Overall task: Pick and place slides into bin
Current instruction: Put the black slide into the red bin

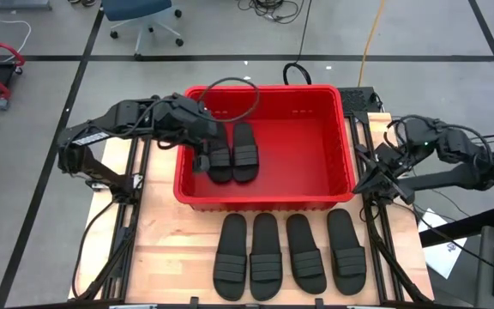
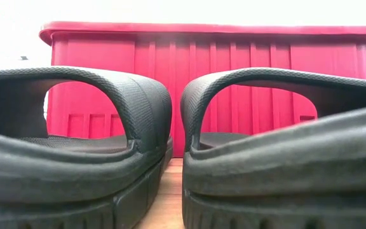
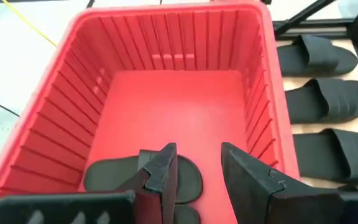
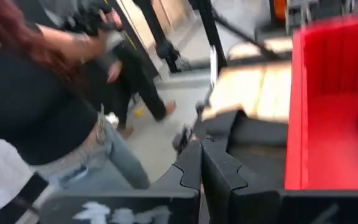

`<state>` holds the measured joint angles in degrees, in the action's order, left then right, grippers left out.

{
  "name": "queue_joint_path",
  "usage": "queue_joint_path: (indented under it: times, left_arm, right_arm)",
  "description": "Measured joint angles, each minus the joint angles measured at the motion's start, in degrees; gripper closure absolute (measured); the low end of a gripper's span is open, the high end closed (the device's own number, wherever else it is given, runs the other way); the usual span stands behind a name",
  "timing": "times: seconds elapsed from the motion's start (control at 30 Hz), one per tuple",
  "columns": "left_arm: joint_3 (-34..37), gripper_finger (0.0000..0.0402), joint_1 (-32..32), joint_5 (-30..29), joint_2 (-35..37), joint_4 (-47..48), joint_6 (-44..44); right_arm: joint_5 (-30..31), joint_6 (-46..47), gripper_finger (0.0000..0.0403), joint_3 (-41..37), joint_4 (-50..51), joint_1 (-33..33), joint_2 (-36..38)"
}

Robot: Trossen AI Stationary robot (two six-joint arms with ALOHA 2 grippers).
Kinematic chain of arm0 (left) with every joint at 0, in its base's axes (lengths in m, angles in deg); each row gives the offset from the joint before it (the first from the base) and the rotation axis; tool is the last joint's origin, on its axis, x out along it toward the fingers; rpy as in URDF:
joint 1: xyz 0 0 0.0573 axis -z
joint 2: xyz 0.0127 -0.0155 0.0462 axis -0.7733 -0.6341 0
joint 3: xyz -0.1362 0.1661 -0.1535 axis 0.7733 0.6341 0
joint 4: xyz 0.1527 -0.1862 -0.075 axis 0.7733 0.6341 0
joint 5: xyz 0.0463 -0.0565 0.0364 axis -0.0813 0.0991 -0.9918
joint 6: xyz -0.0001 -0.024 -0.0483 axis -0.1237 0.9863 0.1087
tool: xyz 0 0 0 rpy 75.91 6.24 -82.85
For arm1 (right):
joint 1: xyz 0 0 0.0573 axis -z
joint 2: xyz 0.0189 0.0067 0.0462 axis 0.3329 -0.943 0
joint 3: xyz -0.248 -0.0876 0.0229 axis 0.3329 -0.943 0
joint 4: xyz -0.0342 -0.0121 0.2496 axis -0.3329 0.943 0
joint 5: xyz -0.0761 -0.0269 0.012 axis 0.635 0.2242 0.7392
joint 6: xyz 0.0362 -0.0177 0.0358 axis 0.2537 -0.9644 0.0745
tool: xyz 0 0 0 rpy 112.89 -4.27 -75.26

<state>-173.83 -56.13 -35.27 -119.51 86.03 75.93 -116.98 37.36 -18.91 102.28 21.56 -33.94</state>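
Note:
The red bin (image 1: 264, 202) stands mid-table. Two black slides (image 1: 233, 154) lie side by side, soles down, on its floor near its left wall. Several more slides (image 1: 286, 255) lie in a row, soles down, on the wooden table in front of the bin; two of them fill the low view (image 2: 107, 146). My left gripper (image 3: 197, 171) hangs open above the bin's left part, over the two slides (image 3: 114, 174), with nothing between its fingers. My right gripper (image 4: 201, 158) is shut and empty, raised off the bin's right wall (image 4: 303, 93).
A black cable loop (image 1: 234, 96) lies over the bin's far rim. Metal frame rails (image 1: 376, 232) run along both table sides. In the right wrist view a person (image 4: 36, 106) stands beyond the table. The bin's right half (image 3: 185, 99) holds no slides.

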Motion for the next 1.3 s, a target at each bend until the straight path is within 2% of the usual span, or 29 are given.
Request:
queue_joint_path:
  times: [0.2,0.37,0.47,0.63,0.8,0.93,1.13,1.3]
  left_arm:
    - [0.02,0.0279,0.0,-0.07,1.3,0.69,0.27]
    - [0.04,0.0279,0.0,-0.07,2.09,0.98,-0.08]
    - [0.04,0.0279,0.0,-0.08,2.55,0.96,-0.64]
    - [0.04,0.0279,0.0,-0.12,2.98,0.98,-2.49]
    - [0.04,0.0279,0.0,-0.16,3.0,1.0,-3.94]
    - [0.04,0.0279,0.0,-0.16,3.02,1.0,-5.69]
    - [0.04,0.0279,0.0,-0.16,3.01,1.01,-6.19]
    - [0.04,0.0279,0.0,-0.16,3.0,1.01,-6.45]
  right_arm:
    - [0.21,3.05,0.0403,6.3,15.06,-4.01,-5.89]
    - [0.25,9.11,0.0403,6.07,26.67,-9.3,-9.03]
    - [0.23,11.83,0.0403,4.46,29.68,-13.16,-10.86]
    - [0.18,16.21,0.0403,0.59,27.12,-18.72,-13.42]
    - [0.21,27.95,0.0403,-5.7,21.36,-20.27,-14.06]
    - [-2.03,32.68,0.0399,-11.1,16.75,-21.8,-13.79]
    - [-5.69,38.1,0.035,-17.37,8.44,-24.56,-13.82]
    - [-7.35,37.1,0.0293,-20.12,4.75,-27.58,-13.81]
